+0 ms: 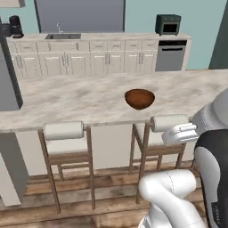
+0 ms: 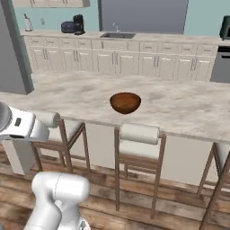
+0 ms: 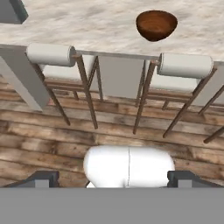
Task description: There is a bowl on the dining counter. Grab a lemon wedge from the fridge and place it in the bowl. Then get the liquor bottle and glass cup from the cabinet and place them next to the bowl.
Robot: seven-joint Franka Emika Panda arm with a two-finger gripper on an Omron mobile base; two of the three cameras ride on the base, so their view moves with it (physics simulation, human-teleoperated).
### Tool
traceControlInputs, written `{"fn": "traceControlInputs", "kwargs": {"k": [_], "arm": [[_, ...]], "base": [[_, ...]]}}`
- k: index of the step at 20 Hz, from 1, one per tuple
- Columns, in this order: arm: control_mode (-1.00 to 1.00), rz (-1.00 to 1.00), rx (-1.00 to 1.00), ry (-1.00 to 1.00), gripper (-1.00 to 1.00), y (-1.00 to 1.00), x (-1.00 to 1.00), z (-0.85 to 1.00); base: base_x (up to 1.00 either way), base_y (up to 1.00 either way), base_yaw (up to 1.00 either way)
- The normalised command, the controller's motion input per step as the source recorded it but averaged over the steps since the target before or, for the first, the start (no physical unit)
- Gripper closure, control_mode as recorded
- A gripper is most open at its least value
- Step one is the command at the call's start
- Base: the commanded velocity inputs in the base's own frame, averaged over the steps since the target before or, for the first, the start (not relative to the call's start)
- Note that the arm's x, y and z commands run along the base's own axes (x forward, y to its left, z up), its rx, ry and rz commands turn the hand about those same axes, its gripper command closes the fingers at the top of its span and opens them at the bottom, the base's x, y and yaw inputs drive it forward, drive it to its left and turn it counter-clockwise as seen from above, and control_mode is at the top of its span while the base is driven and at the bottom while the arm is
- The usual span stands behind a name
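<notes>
A brown bowl point(image 1: 140, 98) point(image 2: 125, 102) point(image 3: 156, 24) sits empty on the beige marbled dining counter point(image 1: 80, 100) point(image 2: 188, 110) point(image 3: 87, 30), near its front edge. In the hand view my gripper point(image 3: 113, 178) is open, its two dark fingertips point(image 3: 43, 178) far apart with nothing between them. It hangs over the wooden floor in front of the stools and looks toward the counter. A tall grey slab stands at the counter's left end. The lemon wedge, liquor bottle and glass cup are out of view.
Cushioned wooden stools point(image 1: 67, 147) point(image 2: 138, 148) point(image 3: 52, 59) line the counter's near side. Behind it run cream wall cabinets point(image 1: 107, 62) with a sink point(image 1: 63, 36), a coffee maker point(image 1: 16, 27), a dark toaster oven point(image 1: 168, 24) and a dishwasher point(image 1: 170, 55).
</notes>
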Motion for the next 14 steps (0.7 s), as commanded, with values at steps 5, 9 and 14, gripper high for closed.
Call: {"fn": "traceControlInputs", "kwargs": {"k": [5, 9, 14], "arm": [[1.0, 0.0, 0.0, 0.0, -1.0, 0.0, 0.0, 0.0], [1.0, 0.0, 0.0, 0.0, -1.0, 0.0, 0.0, 0.0], [1.0, 0.0, 0.0, 0.0, -1.0, 0.0, 0.0, 0.0]], "base": [[-0.19, 1.0, 0.5], [0.0, 1.0, 0.57], [0.16, 1.0, 0.55]]}}
